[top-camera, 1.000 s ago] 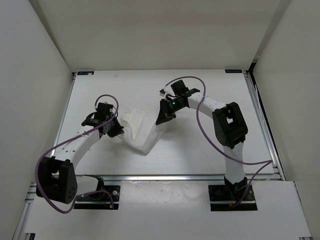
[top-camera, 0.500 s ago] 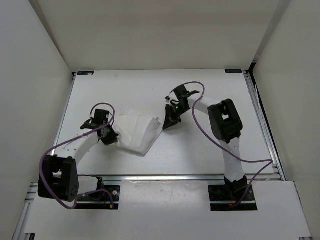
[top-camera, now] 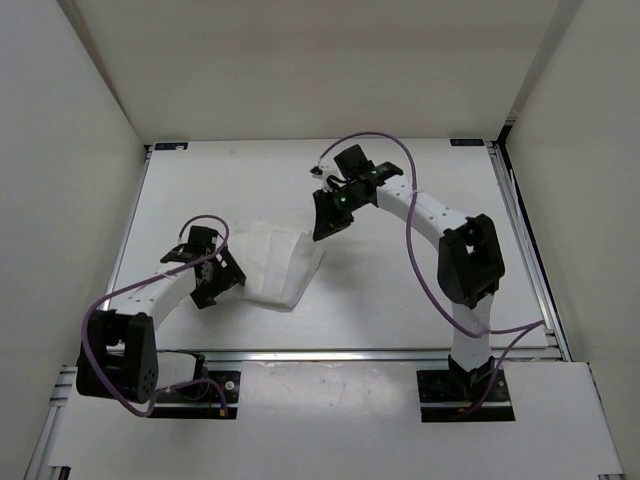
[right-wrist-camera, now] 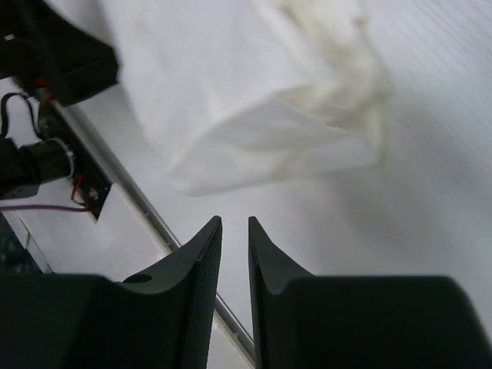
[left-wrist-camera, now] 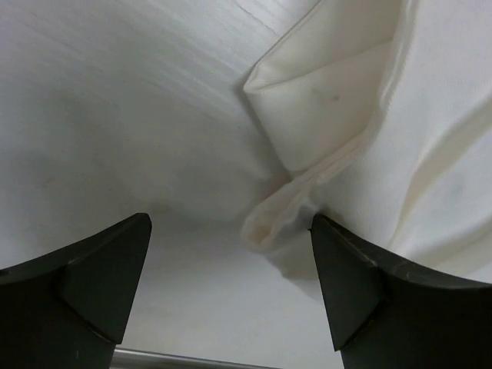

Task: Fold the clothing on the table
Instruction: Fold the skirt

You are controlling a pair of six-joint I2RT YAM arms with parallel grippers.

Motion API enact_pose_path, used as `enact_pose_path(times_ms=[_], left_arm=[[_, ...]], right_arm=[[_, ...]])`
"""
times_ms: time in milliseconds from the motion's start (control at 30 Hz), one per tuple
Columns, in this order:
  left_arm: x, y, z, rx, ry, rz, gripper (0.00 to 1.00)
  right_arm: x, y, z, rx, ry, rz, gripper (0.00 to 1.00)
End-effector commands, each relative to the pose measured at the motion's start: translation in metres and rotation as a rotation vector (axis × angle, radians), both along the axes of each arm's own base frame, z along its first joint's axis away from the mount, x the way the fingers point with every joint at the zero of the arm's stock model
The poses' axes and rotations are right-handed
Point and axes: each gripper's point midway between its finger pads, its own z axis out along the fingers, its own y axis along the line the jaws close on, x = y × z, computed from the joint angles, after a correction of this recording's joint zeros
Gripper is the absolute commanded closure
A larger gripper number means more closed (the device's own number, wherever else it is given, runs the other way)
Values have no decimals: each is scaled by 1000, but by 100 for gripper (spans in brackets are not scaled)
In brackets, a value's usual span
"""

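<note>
White clothing (top-camera: 275, 262), tip toward near edge

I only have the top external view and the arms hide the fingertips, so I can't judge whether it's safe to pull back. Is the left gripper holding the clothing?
Observer: No. The left wrist view shows the left gripper wide open, with nothing pinched.
Operator: Where is the fabric there?
Observer: A rolled edge of the clothing lies on the table below the gap between the fingers.
Operator: And the right gripper?
Observer: In its wrist view the right gripper is empty, jaws only narrowly apart, the clothing lying ahead of the fingertips.
</note>
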Motion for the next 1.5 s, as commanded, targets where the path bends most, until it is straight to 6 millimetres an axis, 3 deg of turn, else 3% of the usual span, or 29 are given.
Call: enact_pose_path(times_ms=[0,67,133,167,333,533,733,867,967,1133,1167,1233,1267,1333,1400,1467], left_arm=[[20,13,27,47,-85,27,2],[26,19,40,59,-109,39,1],[35,25,56,75,-137,46,1],[39,28,64,98,-151,50,1],[50,19,85,84,-200,23,1],[47,14,85,72,-204,11,1],[48,10,84,58,-214,-5,1],[49,10,82,54,-220,0,2],[52,17,80,71,-229,11,1],[64,36,83,101,-249,58,1],[66,36,84,99,-255,56,1],[69,36,87,93,-262,53,2],[72,35,87,86,-269,56,2],[78,26,91,43,-295,21,1],[84,19,96,-1,-329,-16,1],[84,24,98,1,-337,-17,1]], right_arm=[[-22,26,22,65,-40,127,74],[-32,41,27,125,-22,181,74],[-32,51,12,126,20,195,73],[-34,55,14,135,27,206,74],[-23,60,-31,115,148,185,74],[-1,29,-82,-19,192,77,75],[13,-13,-107,-103,211,-21,76],[30,-41,-104,-157,181,-93,76],[34,-67,-87,-215,163,-131,75],[40,-119,-33,-296,-8,-224,75],[38,-131,-35,-310,-5,-250,75],[38,-150,-14,-291,-25,-307,74],[32,-154,-13,-289,-20,-300,75],[30,-169,6,-260,-43,-337,67],[20,-181,12,-241,-48,-365,53],[17,-202,34,-206,-108,-437,42]])
